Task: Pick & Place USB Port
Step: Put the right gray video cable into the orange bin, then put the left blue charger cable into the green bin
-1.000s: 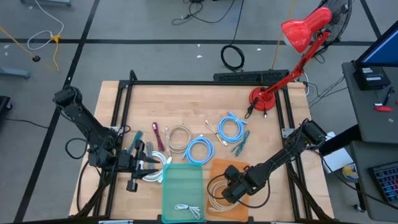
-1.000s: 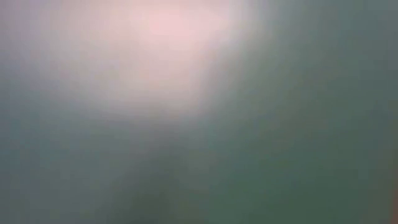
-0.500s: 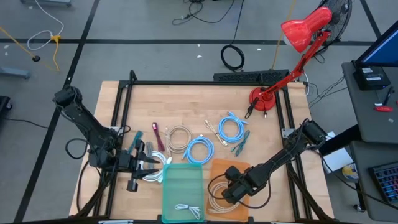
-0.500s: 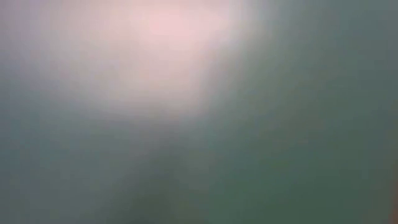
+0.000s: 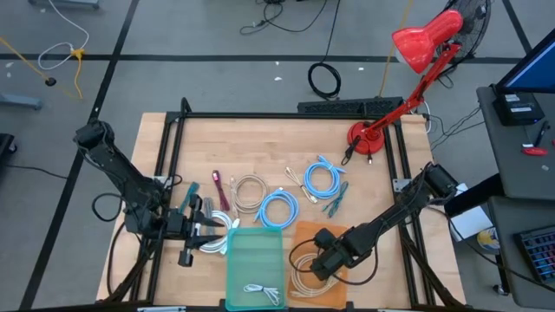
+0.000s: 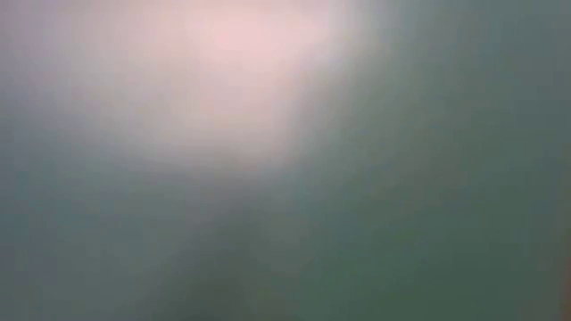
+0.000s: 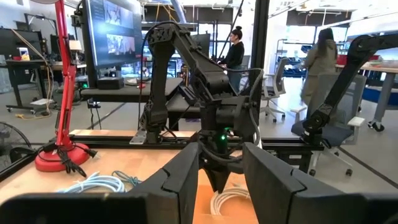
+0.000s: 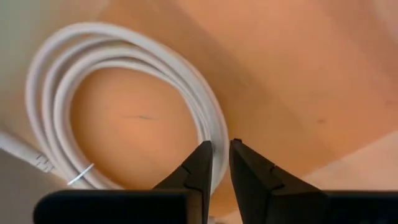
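Note:
My right gripper (image 5: pixel 319 263) hangs low over an orange tray (image 5: pixel 305 230) at the table's near edge, fingers almost together on a coiled white cable (image 5: pixel 302 265) (image 8: pixel 124 74) in that tray. My left gripper (image 5: pixel 206 227) waits open at the near left, beside a green tray (image 5: pixel 251 251). Its fingers point toward the table's right, above loose white cable (image 5: pixel 217 245). The left wrist view looks between the open fingers (image 7: pixel 221 168) at the right gripper (image 7: pixel 216 177). The low view shows only a blur. My right gripper is at one side of the white coil (image 8: pixel 211 134), not gripping it, with a small gap between its two fingers, which point down from above. The fingers hide the exact spot. The coil lies flat on the orange tray's floor (image 8: pixel 298 81).
The green tray holds a small white cable (image 5: pixel 260 290). Two blue coils (image 5: pixel 279 210) (image 5: pixel 323 179), a pale coil (image 5: pixel 250 191), a pink cable (image 5: pixel 218 186) and teal connectors (image 5: pixel 335 199) lie mid-table. A red lamp's base (image 5: pixel 364 139) stands at the far right. A black frame (image 5: pixel 277 115) rims the table.
My right gripper has shifted slightly toward the table's right over the orange tray. The white coil has stayed in the tray.

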